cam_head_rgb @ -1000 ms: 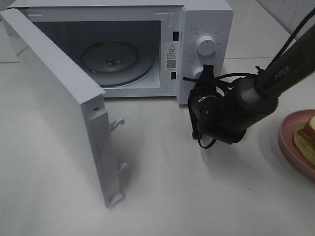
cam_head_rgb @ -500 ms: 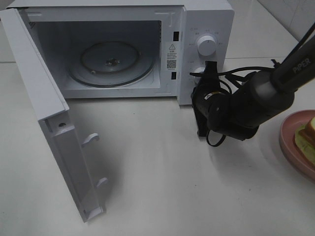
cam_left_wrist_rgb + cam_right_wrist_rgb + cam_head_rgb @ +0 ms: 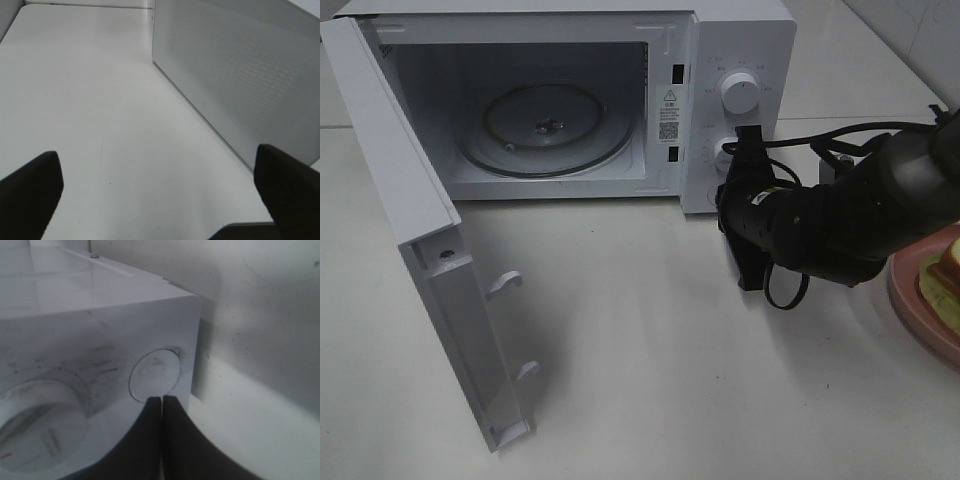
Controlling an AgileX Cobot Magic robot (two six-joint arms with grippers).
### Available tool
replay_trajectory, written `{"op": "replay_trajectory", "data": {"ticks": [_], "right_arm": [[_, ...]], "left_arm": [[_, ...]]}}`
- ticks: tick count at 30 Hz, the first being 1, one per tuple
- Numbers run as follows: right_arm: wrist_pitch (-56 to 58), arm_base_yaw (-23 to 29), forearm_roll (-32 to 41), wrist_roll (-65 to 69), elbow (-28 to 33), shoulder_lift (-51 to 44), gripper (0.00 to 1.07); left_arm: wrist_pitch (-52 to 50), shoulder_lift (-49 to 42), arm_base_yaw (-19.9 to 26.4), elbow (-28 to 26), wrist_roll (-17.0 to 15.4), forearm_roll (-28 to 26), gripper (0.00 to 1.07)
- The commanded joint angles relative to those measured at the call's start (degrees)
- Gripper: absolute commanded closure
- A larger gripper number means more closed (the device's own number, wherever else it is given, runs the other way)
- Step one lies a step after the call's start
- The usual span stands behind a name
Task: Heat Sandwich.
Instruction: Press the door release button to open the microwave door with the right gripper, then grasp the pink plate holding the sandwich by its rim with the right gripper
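Observation:
The sandwich (image 3: 946,272) lies on a round pink plate (image 3: 908,292) at the right edge of the exterior view, partly cut off. The white microwave (image 3: 740,40) stands at the back with its door (image 3: 410,200) swung wide open to the left; the glass turntable (image 3: 545,122) inside is bare. My right gripper (image 3: 748,150) is shut and empty, its tips close in front of the lower part of the control panel. In the right wrist view the closed gripper (image 3: 161,400) points at a round button (image 3: 155,374). My left gripper (image 3: 160,200) is open over bare table beside the microwave's open door.
The open door juts forward over the table's left part. Two knobs (image 3: 738,92) sit on the microwave's panel; one shows in the right wrist view (image 3: 40,425). Black cables hang around the right arm (image 3: 840,215).
The microwave door swung wider open to the left. My right arm moved only a little, with its gripper staying by the control panel.

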Motion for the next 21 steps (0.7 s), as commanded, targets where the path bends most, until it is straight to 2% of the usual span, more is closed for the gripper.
{"op": "replay_trajectory", "data": {"ticks": [1, 7, 9, 10, 14, 20, 21], "right_arm": [[3.3, 0.1, -1.3, -4.4, 1.4, -3.2, 1.07], [10.9, -0.1, -7.8, -9.7, 3.9, -8.9, 1.07], [18.0, -1.4, -13.3, -13.1, 3.9, -10.8, 1.07], [18.0, -1.4, -13.3, -13.1, 3.9, -10.8, 1.07], [27.9, -4.6, -21.9, -21.5, 3.9, -14.3, 1.07], [36.2, -7.0, -27.1, -31.0, 3.9, -18.2, 1.07], [40.5, -8.1, -28.5, -35.5, 3.8, -19.7, 1.06]], "left_arm": [[-0.5, -1.3, -0.3, 0.1, 0.1, -0.2, 0.1], [-0.5, -1.3, -0.3, 0.1, 0.1, -0.2, 0.1], [-0.5, -1.3, -0.3, 0.1, 0.1, -0.2, 0.1], [-0.5, -1.3, -0.3, 0.1, 0.1, -0.2, 0.1], [-0.5, -1.3, -0.3, 0.1, 0.1, -0.2, 0.1], [-0.5, -1.3, -0.3, 0.1, 0.1, -0.2, 0.1], [-0.5, -1.3, -0.3, 0.1, 0.1, -0.2, 0.1]]}}
